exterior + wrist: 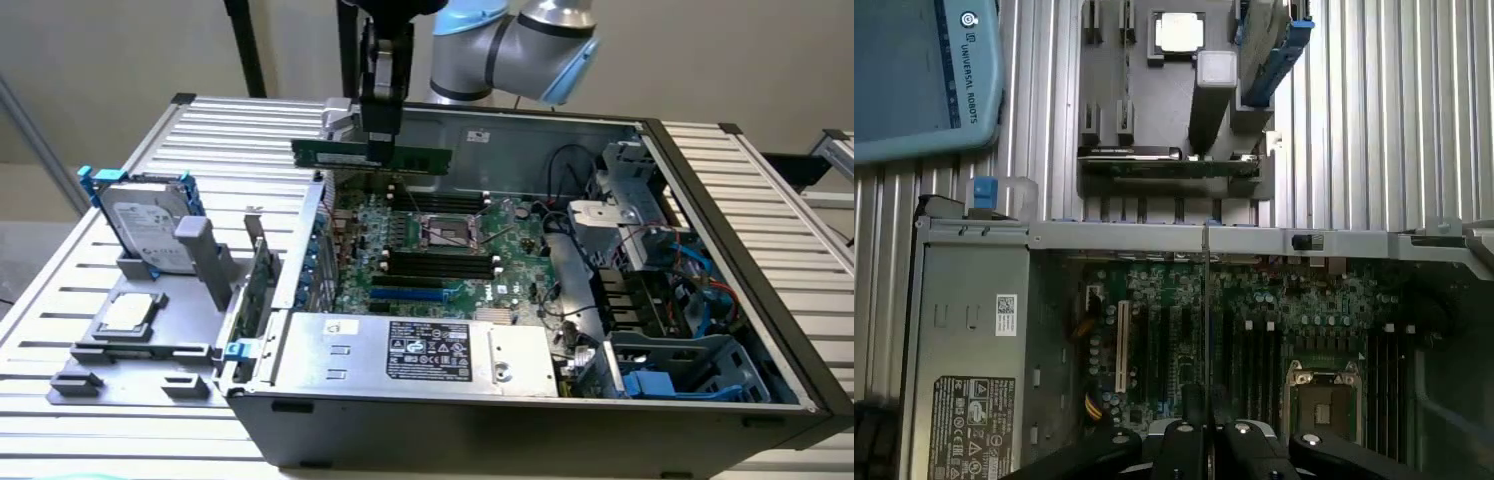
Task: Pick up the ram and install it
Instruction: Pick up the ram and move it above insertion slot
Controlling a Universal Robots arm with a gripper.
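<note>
The long, thin green circuit-board ram stick [420,160] hangs level in the air above the far edge of the open black computer case [534,425], clamped at its middle by the dark two-finger gripper [378,152]. In the wrist view it shows edge-on as a fine line [1206,320] between the closed fingers [1184,440].

The row of black memory slots [441,265] lies lower and nearer, beside the square silver processor socket [447,232]. To seat it well, I judge the stick should line up squarely along one slot and go down straight — any tilt risks jamming an end.

The case sits on a slatted aluminium table [747,200]. On the exterior view's left, a grey fixture tray [160,340] carries a silver hard drive [144,235]. A plain pale wall [107,50] stands behind.
</note>
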